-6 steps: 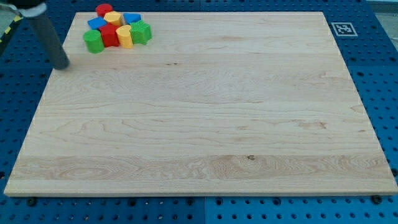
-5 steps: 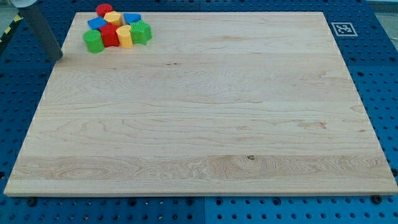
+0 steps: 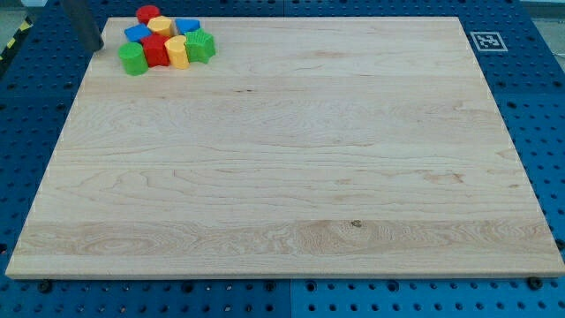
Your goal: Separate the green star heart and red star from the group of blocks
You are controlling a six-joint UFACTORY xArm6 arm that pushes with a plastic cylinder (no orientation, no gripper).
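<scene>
A tight group of blocks sits at the top left corner of the wooden board [image 3: 282,177]. A green block [image 3: 132,58] is at the group's left end and a second green block [image 3: 200,45] at its right end; I cannot tell which is the star and which the heart. A red block [image 3: 156,50], star-like, lies between them beside a yellow block [image 3: 177,52]. Behind these are a red block [image 3: 147,13], a yellow block [image 3: 160,24] and two blue blocks [image 3: 137,34] [image 3: 187,26]. My tip [image 3: 95,47] is just left of the group, apart from the left green block.
A black-and-white marker tag [image 3: 485,41] is at the board's top right corner. Blue perforated table [image 3: 26,132] surrounds the board. The board's left edge runs close to my tip.
My tip has moved toward the view's top and slightly right, from beside the board's left edge to a spot level with the block group. The blocks have not moved.
</scene>
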